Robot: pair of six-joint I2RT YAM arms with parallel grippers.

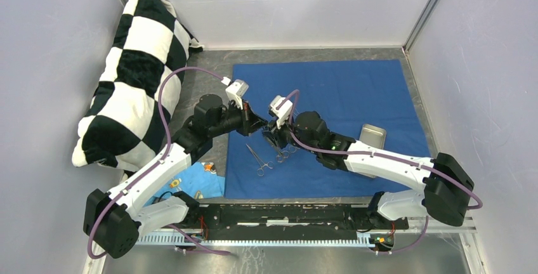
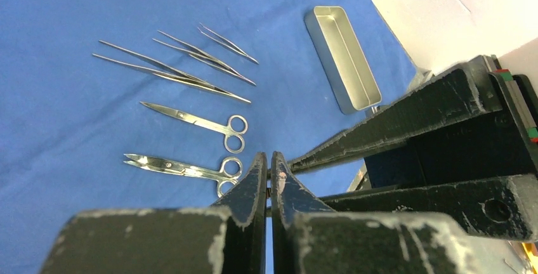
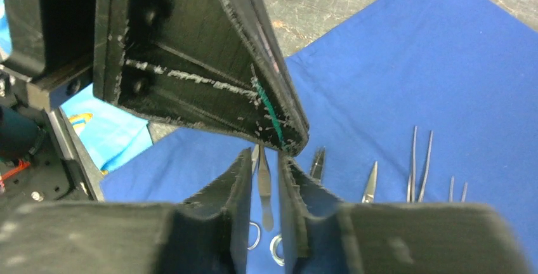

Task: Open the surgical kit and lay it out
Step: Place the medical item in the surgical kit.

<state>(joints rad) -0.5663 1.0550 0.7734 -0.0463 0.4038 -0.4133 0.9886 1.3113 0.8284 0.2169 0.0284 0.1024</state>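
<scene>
The dark blue cloth [image 1: 330, 90] lies spread flat on the table. The steel tray [image 1: 373, 136] stands empty on its right side and also shows in the left wrist view [image 2: 342, 58]. Three thin tweezers [image 2: 171, 74] and two scissors [image 2: 203, 122] lie in a row on the cloth. My left gripper [image 1: 265, 127] is shut [image 2: 269, 158], pinching the end of a scalpel handle, which hangs above the cloth. My right gripper [image 1: 274, 136] is narrowly open [image 3: 263, 156], with a jaw on either side of this handle and a gap on both sides.
A black-and-white checkered pillow [image 1: 133, 77] leans in the back left corner. A light blue patterned cloth scrap [image 1: 203, 179] lies left of the dark cloth's near corner. Grey walls enclose the table at the back and on both sides.
</scene>
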